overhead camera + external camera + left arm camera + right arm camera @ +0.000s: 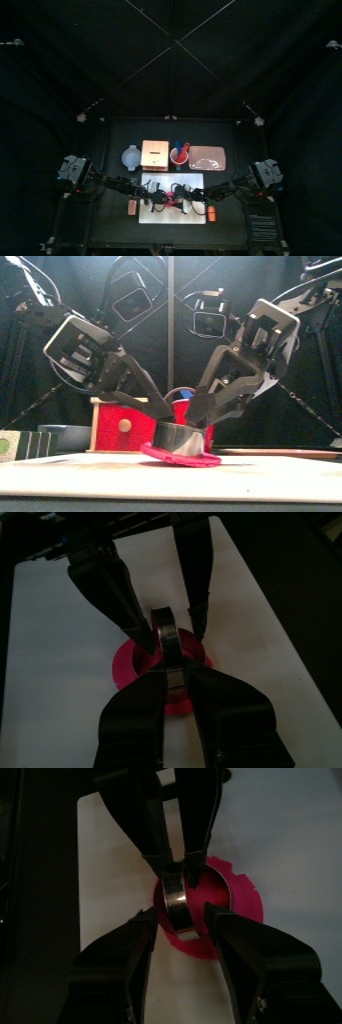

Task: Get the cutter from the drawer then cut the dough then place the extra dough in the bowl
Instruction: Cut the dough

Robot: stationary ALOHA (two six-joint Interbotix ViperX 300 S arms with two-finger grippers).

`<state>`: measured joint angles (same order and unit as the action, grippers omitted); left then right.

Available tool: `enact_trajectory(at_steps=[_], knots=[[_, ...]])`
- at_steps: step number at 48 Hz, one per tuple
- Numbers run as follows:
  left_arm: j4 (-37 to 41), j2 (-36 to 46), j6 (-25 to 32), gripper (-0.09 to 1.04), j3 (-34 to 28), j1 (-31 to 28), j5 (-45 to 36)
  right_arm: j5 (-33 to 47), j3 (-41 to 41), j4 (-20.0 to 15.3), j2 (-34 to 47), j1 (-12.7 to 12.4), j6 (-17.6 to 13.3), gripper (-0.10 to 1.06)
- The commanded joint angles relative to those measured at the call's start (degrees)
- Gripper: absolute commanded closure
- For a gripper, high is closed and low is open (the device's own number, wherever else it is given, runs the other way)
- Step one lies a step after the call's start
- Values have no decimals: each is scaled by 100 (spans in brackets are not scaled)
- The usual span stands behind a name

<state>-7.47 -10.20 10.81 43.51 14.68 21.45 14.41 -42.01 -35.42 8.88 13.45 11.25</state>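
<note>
Two grippers meet over middle of white board (194,215). Round metal cutter (181,437) stands on flat pink dough (189,460), which lies on board's middle. Left gripper (158,416) reaches in from board's left side, jaws closed on cutter's rim. Right gripper (201,414) reaches in from board's right side, jaws open around cutter's handle. Behind board, in row from left: blue-grey bowl (130,156), wooden box (155,152) with red front, red cup (181,151), pink tray (211,157). Bowl well apart from dough.
</note>
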Motion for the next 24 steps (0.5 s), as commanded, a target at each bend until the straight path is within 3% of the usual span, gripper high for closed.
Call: enact_trajectory(at_steps=[1, 24], knots=[[18, 202, 26, 36, -70, 0, 88, 18, 88, 44, -281, -44, 9, 17], [9, 149, 26, 35, -44, -9, 422, 18, 185, 290, -413, -176, 9, 17]])
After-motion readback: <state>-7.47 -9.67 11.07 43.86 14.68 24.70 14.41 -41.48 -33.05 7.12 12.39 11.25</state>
